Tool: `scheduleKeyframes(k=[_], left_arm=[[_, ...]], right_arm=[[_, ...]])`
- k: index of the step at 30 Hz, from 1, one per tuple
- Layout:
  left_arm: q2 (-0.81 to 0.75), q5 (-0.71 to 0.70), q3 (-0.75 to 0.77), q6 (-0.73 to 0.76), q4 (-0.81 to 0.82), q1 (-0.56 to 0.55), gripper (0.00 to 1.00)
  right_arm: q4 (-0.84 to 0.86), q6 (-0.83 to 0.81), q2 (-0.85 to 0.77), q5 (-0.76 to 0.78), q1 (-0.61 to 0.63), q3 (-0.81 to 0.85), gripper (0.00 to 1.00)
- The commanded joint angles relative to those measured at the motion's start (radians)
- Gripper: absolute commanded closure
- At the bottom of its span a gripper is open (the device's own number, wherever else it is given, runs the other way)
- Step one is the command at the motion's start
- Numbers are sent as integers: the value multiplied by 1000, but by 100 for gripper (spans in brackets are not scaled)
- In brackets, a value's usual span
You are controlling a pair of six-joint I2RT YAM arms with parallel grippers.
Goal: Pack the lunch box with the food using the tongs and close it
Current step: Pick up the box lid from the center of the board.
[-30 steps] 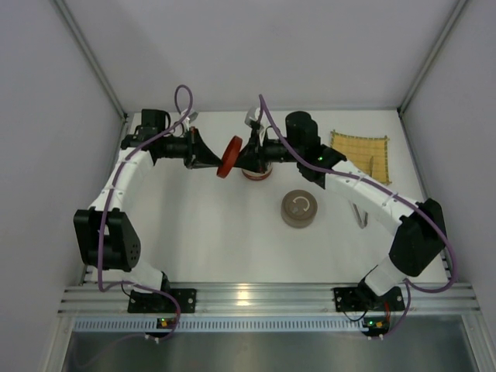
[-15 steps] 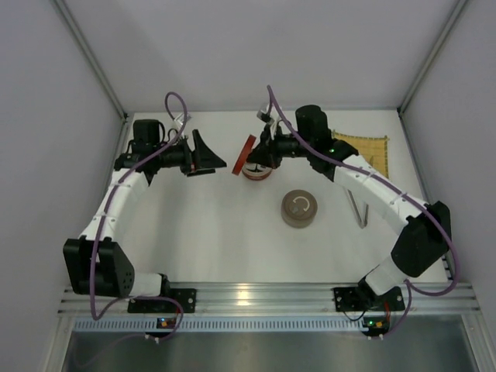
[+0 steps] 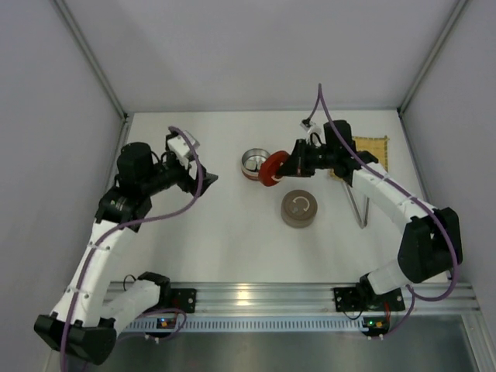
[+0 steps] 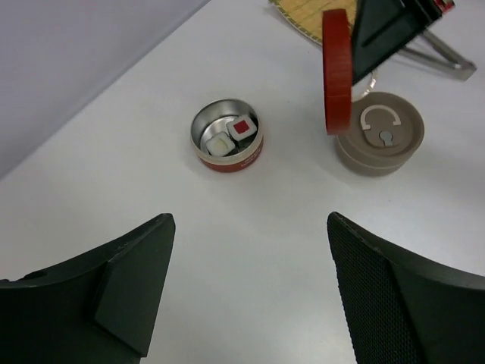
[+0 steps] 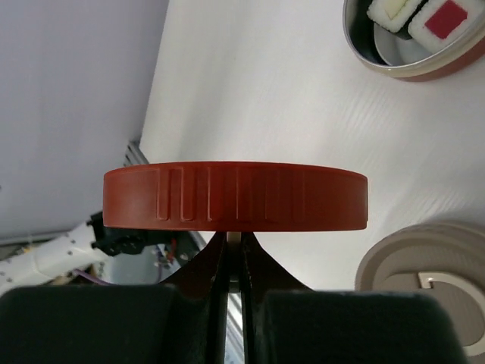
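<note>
red lid (image 3: 270,170) now right of tin (image 4: 227,162), on edge in clamped right end effector (image 5: 235,241); left end effector (image 4: 248,227) open

White table (image 3: 232,240) enclosed by 3 pale grey walls (image 3: 263,54); aluminium rail (image 3: 256,296) along near edge.

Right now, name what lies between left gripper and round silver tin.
Only bare white table from left gripper to round silver tin; left wrist view shows it.

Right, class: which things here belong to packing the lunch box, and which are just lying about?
For the job: open tin, food inside it, red lid, tongs.
Lying about: yellow mat, closed beige tub.
</note>
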Motion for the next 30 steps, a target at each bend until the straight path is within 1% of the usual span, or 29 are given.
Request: scheduleKeyframes(k=[1, 2, 3, 4, 5, 6, 7, 10, 11, 12, 14, 16, 17, 18, 21, 22, 23, 30], left_arm=[[-57, -194, -62, 333, 81, -150, 15], [-67, -215, -73, 347, 101, -181, 17], [-65, -255, -79, 356, 132, -215, 18], [-57, -272, -78, 365, 135, -281, 21], [-42, -287, -73, 376, 134, -318, 22], [-2, -336, -67, 387, 118, -361, 23], [17, -364, -56, 419, 114, -449, 23], [86, -453, -47, 476, 146, -585, 28], [107, -462, -33, 481, 152, -603, 33], [129, -473, -24, 490, 150, -625, 36], [176, -530, -24, 531, 175, -692, 39], [207, -545, -21, 571, 196, -734, 39], [219, -577, -15, 573, 199, -738, 39], [233, -577, 8, 571, 198, -742, 40], [279, -565, 44, 563, 193, -745, 42], [288, -559, 50, 563, 193, -749, 44], [305, -530, 53, 574, 186, -752, 46], [357, -525, 50, 582, 195, -766, 51]], right_arm=[[26, 278, -19, 68, -7, 53, 100], [20, 306, -13, 77, -6, 57, 100], [23, 368, -10, 88, -6, 50, 100], [27, 402, -8, 90, -7, 44, 100], [32, 434, -2, 93, -6, 38, 100], [37, 509, 2, 103, -7, 20, 100], [38, 546, 5, 106, -6, 11, 100], [38, 642, 16, 110, -7, -15, 100], [28, 665, 22, 114, -7, -19, 100], [18, 715, 24, 107, -6, -29, 100], [37, 761, 24, 87, -6, -49, 100], [34, 788, 21, 79, 2, -62, 100], [26, 789, 16, 80, 4, -63, 100], [24, 798, 13, 82, 7, -68, 100], [33, 830, 5, 71, 17, -81, 100], [40, 840, 7, 68, 21, -86, 100], [50, 862, 5, 62, 33, -94, 100], [70, 912, -5, 31, 62, -101, 100]])
